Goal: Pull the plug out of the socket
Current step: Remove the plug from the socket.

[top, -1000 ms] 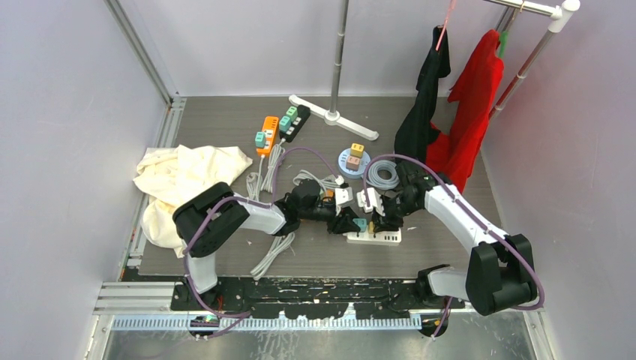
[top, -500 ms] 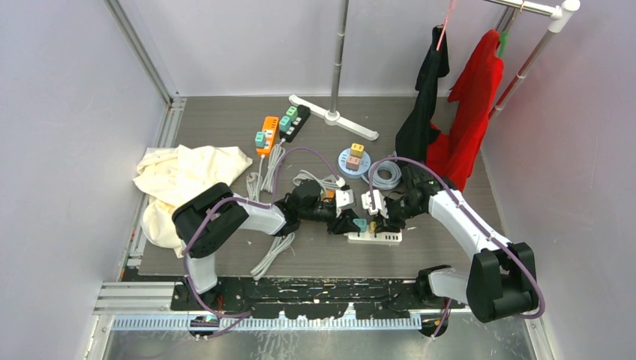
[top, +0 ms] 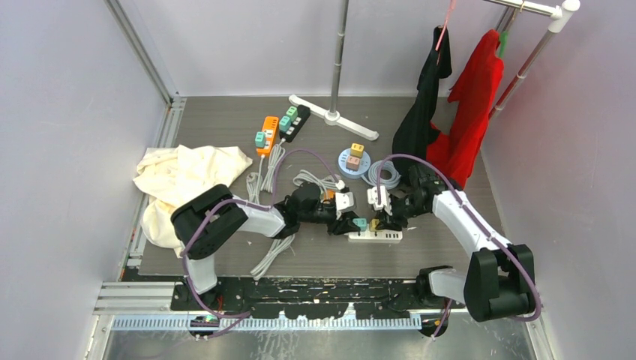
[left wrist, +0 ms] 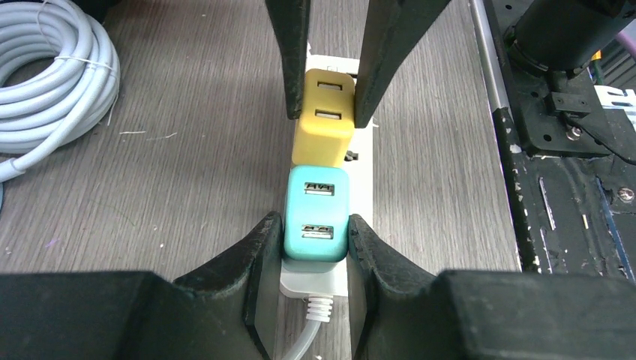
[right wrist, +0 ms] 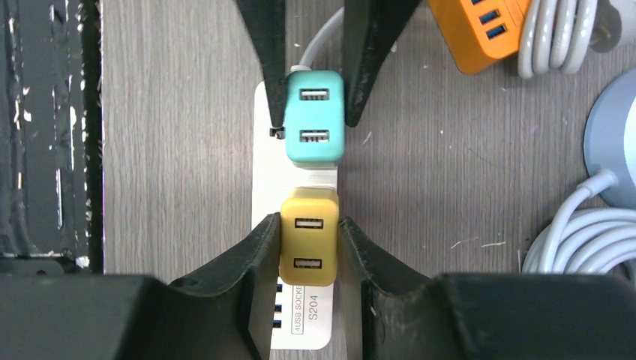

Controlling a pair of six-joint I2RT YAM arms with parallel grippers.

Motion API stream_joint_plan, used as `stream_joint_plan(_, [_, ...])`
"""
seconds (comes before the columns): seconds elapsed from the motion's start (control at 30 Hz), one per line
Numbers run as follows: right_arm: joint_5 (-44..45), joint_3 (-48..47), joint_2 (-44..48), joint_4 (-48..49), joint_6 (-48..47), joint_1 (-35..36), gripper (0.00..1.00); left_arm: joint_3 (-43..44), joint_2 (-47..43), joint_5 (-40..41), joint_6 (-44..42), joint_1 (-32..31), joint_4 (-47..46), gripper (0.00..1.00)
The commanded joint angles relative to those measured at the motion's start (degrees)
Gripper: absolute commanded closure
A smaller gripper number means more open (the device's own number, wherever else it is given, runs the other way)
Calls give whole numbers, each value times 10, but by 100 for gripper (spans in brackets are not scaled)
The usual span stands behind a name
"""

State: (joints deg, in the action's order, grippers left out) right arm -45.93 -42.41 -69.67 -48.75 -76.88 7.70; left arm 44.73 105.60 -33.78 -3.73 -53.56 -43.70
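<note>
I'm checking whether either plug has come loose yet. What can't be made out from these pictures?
Prongs of the teal plug and yellow plug: both wrist views look straight down, so the plug bodies hide them.
Sockets of the power strip: covered by both plugs.
Top view: plugs too small, crowded by left fingers and right fingers.
The cord: cut off by the left wrist view's bottom edge.
</note>
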Motion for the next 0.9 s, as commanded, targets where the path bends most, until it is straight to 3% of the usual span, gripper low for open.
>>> stream_joint_plan(0.0, [44, 26, 28, -84, -151, -15, 99, -22, -8, -8, -7, -2, 30, 100])
stream_joint_plan(0.13, [15, 35, 35, -78, -136, 4, 99, -19, -6, -8, -9, -3, 30, 100])
stream_joint_plan(0.27, [-14, 19, 23, -5, -25, 19, 99, -22, 1, -10, -5, -3, 26, 100])
stream_joint_plan(0.4, [-8, -2, 22, 14, 4, 8, 99, -25, 0, -8, -1, -3, 24, 100])
stream_joint_plan(0.7, [23, 26, 71, -115, -116, -36, 99, -41, -13, 4, 0, -2, 27, 100])
stream_joint_plan(0.87, [-33, 36, 78, -122, -115, -29, 99, -43, -17, 4, 0, -3, 30, 100])
